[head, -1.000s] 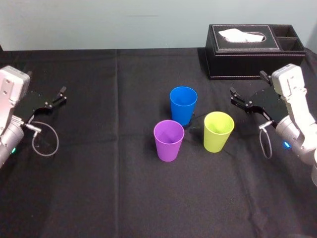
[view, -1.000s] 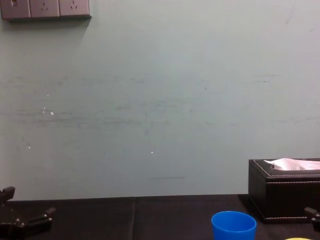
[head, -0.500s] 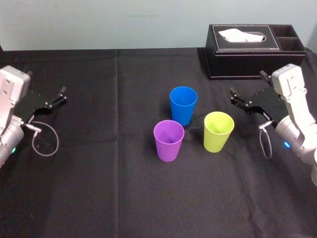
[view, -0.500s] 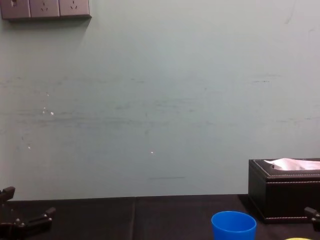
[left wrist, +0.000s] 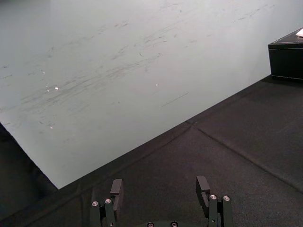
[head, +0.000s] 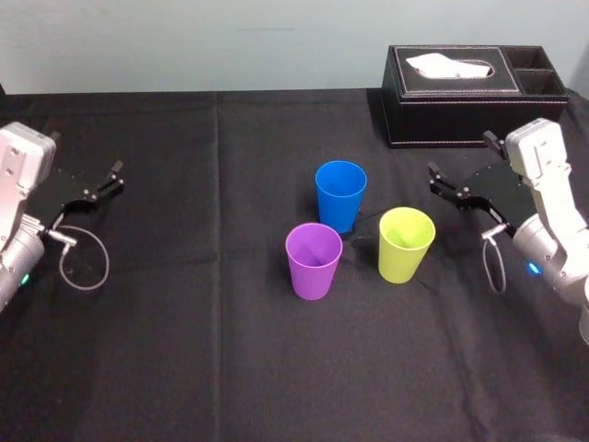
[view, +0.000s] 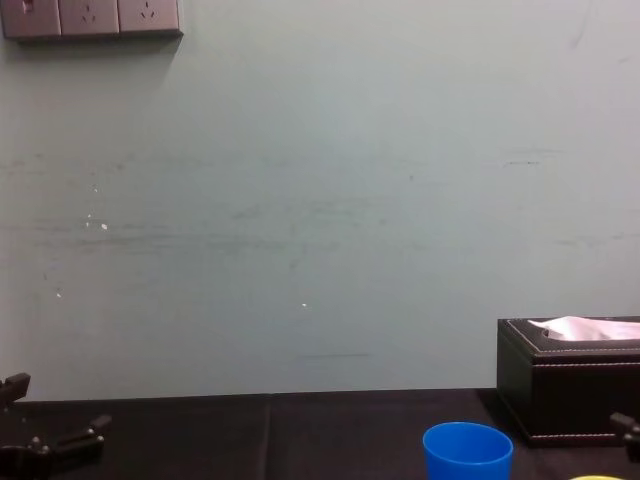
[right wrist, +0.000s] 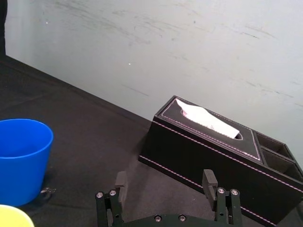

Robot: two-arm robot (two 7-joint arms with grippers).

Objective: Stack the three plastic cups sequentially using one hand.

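black tissue box (head: 471, 94) on black tablecloth (head: 184, 350), wall sockets (view: 90, 18) above.

Blue cup (head: 340, 197), purple cup (head: 314, 262), yellow-green cup (head: 406, 246), upright, unstacked, close together

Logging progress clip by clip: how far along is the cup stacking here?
Done: nothing yet; the blue cup, purple cup and yellow-green cup stand upright and separate on the black cloth. In hand: nothing; the right tool hangs open to the right of the yellow-green cup, and the left tool is open far off to the left. Left: both stacking moves.
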